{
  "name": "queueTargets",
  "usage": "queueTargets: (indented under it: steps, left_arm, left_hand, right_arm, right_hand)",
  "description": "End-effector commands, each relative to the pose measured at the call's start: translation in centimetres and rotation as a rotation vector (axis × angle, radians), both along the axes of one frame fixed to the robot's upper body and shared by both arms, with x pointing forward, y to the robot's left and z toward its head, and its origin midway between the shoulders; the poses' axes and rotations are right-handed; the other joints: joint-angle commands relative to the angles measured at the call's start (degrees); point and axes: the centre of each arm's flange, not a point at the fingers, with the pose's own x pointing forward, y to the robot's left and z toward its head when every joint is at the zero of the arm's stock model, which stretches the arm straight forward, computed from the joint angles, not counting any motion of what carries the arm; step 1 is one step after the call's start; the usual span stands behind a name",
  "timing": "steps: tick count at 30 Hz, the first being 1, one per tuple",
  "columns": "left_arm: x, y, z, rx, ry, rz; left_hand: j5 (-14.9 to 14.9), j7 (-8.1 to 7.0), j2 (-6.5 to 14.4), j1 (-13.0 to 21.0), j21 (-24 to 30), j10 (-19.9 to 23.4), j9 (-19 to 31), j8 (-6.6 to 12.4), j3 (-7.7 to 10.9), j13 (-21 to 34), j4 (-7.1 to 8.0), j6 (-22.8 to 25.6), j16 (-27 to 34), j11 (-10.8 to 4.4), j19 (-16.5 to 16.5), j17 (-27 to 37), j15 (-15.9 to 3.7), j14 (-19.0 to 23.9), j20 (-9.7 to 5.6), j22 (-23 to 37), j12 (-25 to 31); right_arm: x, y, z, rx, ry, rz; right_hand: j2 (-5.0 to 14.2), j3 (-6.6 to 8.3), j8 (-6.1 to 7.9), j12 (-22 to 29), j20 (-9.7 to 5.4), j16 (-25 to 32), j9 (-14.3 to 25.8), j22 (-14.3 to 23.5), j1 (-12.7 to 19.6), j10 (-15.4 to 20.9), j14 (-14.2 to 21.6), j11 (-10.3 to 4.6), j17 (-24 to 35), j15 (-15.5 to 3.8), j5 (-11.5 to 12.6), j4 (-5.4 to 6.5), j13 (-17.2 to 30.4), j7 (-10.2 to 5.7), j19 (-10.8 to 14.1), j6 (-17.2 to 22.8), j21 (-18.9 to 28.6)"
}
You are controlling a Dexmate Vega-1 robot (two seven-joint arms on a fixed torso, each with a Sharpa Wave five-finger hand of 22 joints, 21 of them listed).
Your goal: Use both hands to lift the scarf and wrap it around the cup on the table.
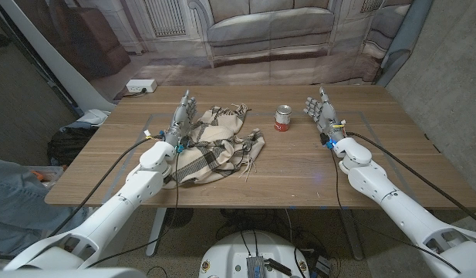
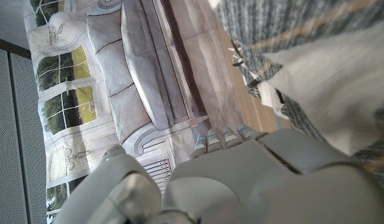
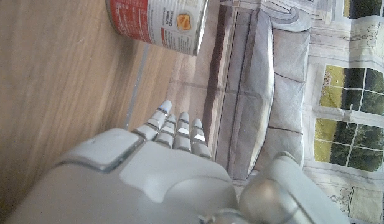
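Starting at the left of the head view, your left hand (image 1: 183, 116) stands at the scarf's left edge with its fingers stretched out and together, pointing toward the top of the frame; it grips nothing, though whether it touches the cloth I cannot tell. The scarf (image 1: 214, 147) lies crumpled in a heap left of center, its fringe trailing toward the middle of the table (image 1: 299, 174). Just right of the heap, near the center and a little toward the top, stands the can (image 1: 283, 119), red-labelled and upright, apart from the cloth; it serves as the cup here. Further right, your right hand (image 1: 321, 110) is raised beside the can, fingers extended, holding nothing and not touching the can. By my judgement the task is at its very start: the scarf is not yet lifted, and you are at the reach-and-grasp step. The next move calls for your left hand to close on the scarf's near-left portion, while your right hand crosses past the can to take the fringed end without knocking the can over. Count: one scarf, one can, two hands, one table.
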Motion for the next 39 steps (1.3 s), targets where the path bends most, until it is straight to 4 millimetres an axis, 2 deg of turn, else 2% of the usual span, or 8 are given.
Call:
queueTargets:
  steps: [1, 11, 17, 25, 39]
  left_arm:
    - [-0.7, 0.3, 0.3, -0.006, -0.024, 0.025]
    - [-0.5, -0.5, 1.1, 0.028, -0.023, 0.011]
    - [-1.4, -0.9, 2.3, 0.069, -0.047, 0.038]
    - [-2.1, -1.2, 3.7, 0.103, -0.066, 0.077]
    - [-2.4, -1.9, 3.3, 0.111, -0.07, 0.071]
  left_hand:
    - [0.37, -0.08, 0.11, 0.65, 0.12, -0.22, 0.11, 0.21, -0.05, 0.21, 0.22, -0.46, 0.38, -0.08, -0.44, 0.11, 0.09, -0.14, -1.24, 0.09, 0.41]
    - [0.34, -0.29, 0.52, 1.78, -0.03, 1.08, 0.13, 0.48, 0.15, 0.22, -0.35, 0.33, 0.63, -0.11, -0.24, 0.08, -0.23, 0.92, -0.8, 0.08, 0.81]
    - [0.28, -0.32, 0.79, 2.71, -0.09, 1.96, 0.14, 0.82, 0.34, 0.22, -0.82, 1.35, 0.85, -0.42, 0.03, 0.05, -0.36, 1.91, -0.61, 0.08, 1.04]
    - [0.07, -0.23, 1.38, 5.03, 0.35, 4.52, 0.17, 1.43, 0.78, 0.24, -1.97, 3.76, 0.88, -0.67, 2.24, 0.0, -0.88, 3.32, 0.11, 0.08, 1.63]
    - [-0.25, -0.23, 1.72, 6.43, -0.03, 6.14, 0.21, 1.82, 0.93, 0.26, -2.63, 5.76, 0.95, -0.74, 2.22, 0.01, -0.79, 4.63, 0.49, 0.09, 1.85]
  right_arm:
    - [-0.7, 0.8, 0.4, -0.016, -0.023, 0.004]
    - [-1.9, 0.9, -0.2, -0.012, -0.059, -0.015]
    - [-2.1, 1.2, -0.2, -0.052, -0.092, -0.054]
    - [-2.1, 1.2, -0.2, -0.105, -0.127, -0.094]
    - [-2.2, 2.2, -0.4, -0.227, -0.147, -0.22]
  right_hand:
    - [0.19, 0.43, 0.31, 0.34, -0.41, 0.37, 0.29, 0.14, 0.72, 0.52, 0.45, 0.01, 0.28, 0.17, 0.31, -0.22, 0.13, 0.08, 0.44, 0.39, 0.11]
    - [0.51, 0.62, 0.63, 0.86, -0.58, 0.53, 0.3, 0.15, 1.5, 2.01, 1.4, -0.18, 0.22, -0.22, 0.27, -0.75, 0.16, -0.44, 1.6, 1.52, -0.17]
    - [0.76, 0.83, 0.8, 1.12, -0.77, 0.69, 0.31, 0.15, 2.3, 2.92, 2.35, -0.74, 0.19, -0.68, 0.26, -1.29, 0.18, -0.96, 2.31, 2.33, -0.47]
    - [1.01, 1.12, 0.96, 1.44, -1.06, 0.73, 0.33, 0.16, 3.32, 4.04, 3.08, -0.87, 0.16, -1.09, 0.25, -1.95, 0.2, -1.41, 3.16, 3.14, -0.73]
    - [1.49, 1.75, 1.09, 1.72, -1.4, 0.77, 0.36, 0.17, 5.37, 5.4, 4.32, -1.65, 0.14, -1.83, 0.08, -3.28, 0.24, -2.15, 4.52, 4.22, -1.21]
